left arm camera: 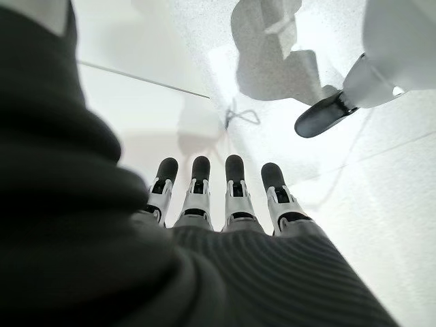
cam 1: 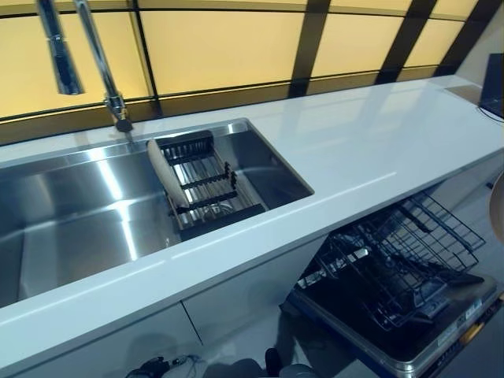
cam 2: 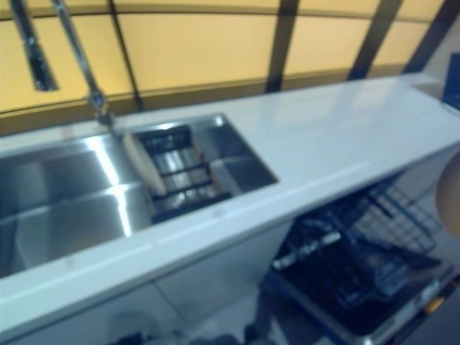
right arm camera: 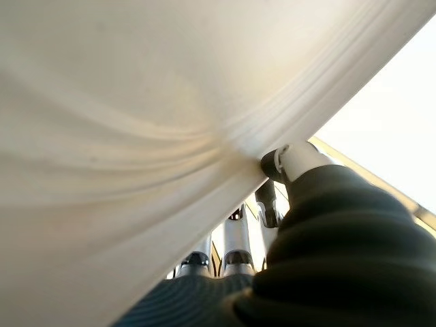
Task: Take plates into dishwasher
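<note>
A cream plate [right arm camera: 136, 122] fills the right wrist view. My right hand [right arm camera: 262, 225] is shut on it, thumb on its rim and fingers under it. The plate's edge shows at the far right of the left eye view [cam 1: 497, 206], above the open dishwasher's lower rack [cam 1: 402, 252]. A second cream plate [cam 1: 165, 175] stands on edge in a dish rack [cam 1: 209, 189] inside the sink [cam 1: 71, 213]. My left hand [left arm camera: 218, 204] shows in its wrist view and at the bottom edge of both eye views, fingers straight and empty, pointing at the floor.
The white counter [cam 1: 378, 134] runs in front of the sink and off to the right. A tall tap [cam 1: 98, 63] stands behind the sink. The dishwasher door [cam 1: 441, 346] lies open below the counter at the lower right, with the wire rack pulled out over it.
</note>
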{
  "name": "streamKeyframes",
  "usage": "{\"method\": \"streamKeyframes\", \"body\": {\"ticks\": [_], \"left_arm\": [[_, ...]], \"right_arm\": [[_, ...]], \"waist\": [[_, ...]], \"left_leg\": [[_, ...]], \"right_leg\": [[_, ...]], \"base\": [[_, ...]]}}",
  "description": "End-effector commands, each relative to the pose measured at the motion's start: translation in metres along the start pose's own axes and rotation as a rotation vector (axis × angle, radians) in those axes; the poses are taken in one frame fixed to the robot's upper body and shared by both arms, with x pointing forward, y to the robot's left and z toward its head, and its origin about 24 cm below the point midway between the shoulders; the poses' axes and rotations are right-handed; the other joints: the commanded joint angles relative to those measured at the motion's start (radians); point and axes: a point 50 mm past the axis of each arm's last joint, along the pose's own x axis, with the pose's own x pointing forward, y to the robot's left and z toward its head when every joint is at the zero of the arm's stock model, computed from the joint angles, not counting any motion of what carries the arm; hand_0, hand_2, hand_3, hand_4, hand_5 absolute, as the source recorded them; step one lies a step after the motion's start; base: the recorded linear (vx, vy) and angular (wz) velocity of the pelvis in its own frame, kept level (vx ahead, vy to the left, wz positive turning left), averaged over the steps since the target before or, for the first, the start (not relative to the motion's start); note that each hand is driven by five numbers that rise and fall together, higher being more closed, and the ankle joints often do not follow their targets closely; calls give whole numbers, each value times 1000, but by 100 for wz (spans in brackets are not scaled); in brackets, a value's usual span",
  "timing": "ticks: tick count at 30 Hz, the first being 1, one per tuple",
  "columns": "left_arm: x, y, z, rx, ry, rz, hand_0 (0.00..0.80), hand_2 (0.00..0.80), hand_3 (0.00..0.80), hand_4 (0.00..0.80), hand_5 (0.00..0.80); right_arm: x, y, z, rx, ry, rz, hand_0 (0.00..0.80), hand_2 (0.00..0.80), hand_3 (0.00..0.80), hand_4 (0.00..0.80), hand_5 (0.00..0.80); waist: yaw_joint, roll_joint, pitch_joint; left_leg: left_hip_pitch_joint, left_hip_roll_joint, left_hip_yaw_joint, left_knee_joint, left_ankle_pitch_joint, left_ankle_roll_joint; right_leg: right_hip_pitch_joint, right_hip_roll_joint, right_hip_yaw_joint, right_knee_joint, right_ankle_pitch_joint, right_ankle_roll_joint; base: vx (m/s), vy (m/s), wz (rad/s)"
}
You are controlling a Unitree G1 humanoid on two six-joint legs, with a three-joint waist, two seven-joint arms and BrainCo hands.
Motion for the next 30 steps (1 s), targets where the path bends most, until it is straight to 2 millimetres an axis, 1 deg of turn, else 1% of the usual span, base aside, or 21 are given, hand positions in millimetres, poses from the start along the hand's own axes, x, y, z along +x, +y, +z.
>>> {"method": "streamKeyframes", "body": {"ticks": [1,3,8,11,13,16,19,22,23,24,25,30], "left_arm": [[1,13,15,15,-16,46,0,0,0,0,0],[1,12,16,12,-17,44,0,0,0,0,0],[2,7,17,19,-12,31,0,0,0,0,0],[2,3,18,19,-13,22,0,0,0,0,0],[3,-1,19,23,-14,11,0,0,0,0,0],[3,-5,20,29,-17,-4,0,0,0,0,0],[3,-7,20,37,-18,-12,0,0,0,0,0],[3,-9,21,43,-20,-15,0,0,0,0,0],[3,-9,21,42,-20,-15,0,0,0,0,0],[3,-9,21,43,-19,-16,0,0,0,0,0],[3,-11,20,52,-20,-21,0,0,0,0,0],[3,-12,19,70,-14,-31,0,0,0,0,0]], "right_arm": [[2,-21,-12,11,63,-126,800,800,800,800,800],[1,-19,-11,20,62,-124,800,800,800,800,800],[-3,-9,5,-25,55,-139,800,800,800,800,800],[-2,-8,12,-53,68,-158,800,800,800,800,800],[-2,-3,22,-54,80,-144,800,800,800,800,800],[-1,2,35,-32,80,-129,800,800,800,800,800],[2,-1,42,-38,87,-126,800,800,800,800,800],[5,2,52,-37,88,-109,800,800,800,800,800],[5,2,54,-34,86,-108,800,800,800,800,800],[5,3,54,-35,86,-107,800,800,800,800,800],[7,5,63,-13,84,-88,800,800,800,800,800],[9,9,80,-6,65,-60,800,800,800,800,800]], "waist": [[-4,-34,6],[-8,-32,7],[-11,-21,7],[-9,-16,8],[-7,-9,9],[-1,1,12],[8,8,13],[19,11,12],[18,2,16],[19,12,12],[32,5,16],[47,10,18]], "left_leg": [[57,-6,-36,40,-144,113],[57,-6,-33,44,-148,113],[58,-5,-27,53,-156,115],[62,-6,-28,53,-159,115],[64,-8,-31,51,-161,116],[65,-12,-39,47,-159,118],[68,-16,-48,42,-157,118],[67,-19,-56,35,-152,116],[57,-19,-44,41,-128,115],[67,-19,-57,35,-151,116],[55,-22,-54,35,-122,114],[56,-25,-70,26,-115,114]], "right_leg": [[-5,-40,-10,6,-3,119],[-8,-40,-7,6,-2,118],[-14,-45,-8,8,-2,118],[-16,-47,-9,9,-2,116],[-17,-50,-13,10,-4,116],[-14,-52,-15,10,-6,115],[-12,-56,-23,10,-8,113],[-13,-60,-34,10,-8,112],[-22,-62,-35,12,9,102],[-13,-61,-35,10,-8,112],[-19,-65,-45,12,8,100],[-14,-70,-61,13,5,98]], "base": [[1,15,-14],[4,13,-6],[2,7,-1],[0,0,0],[0,0,0],[1,32,1],[0,0,0],[-29,-18,8],[-5,-3,11],[-75,-58,13],[5,-2,11],[-9,-16,10]]}}
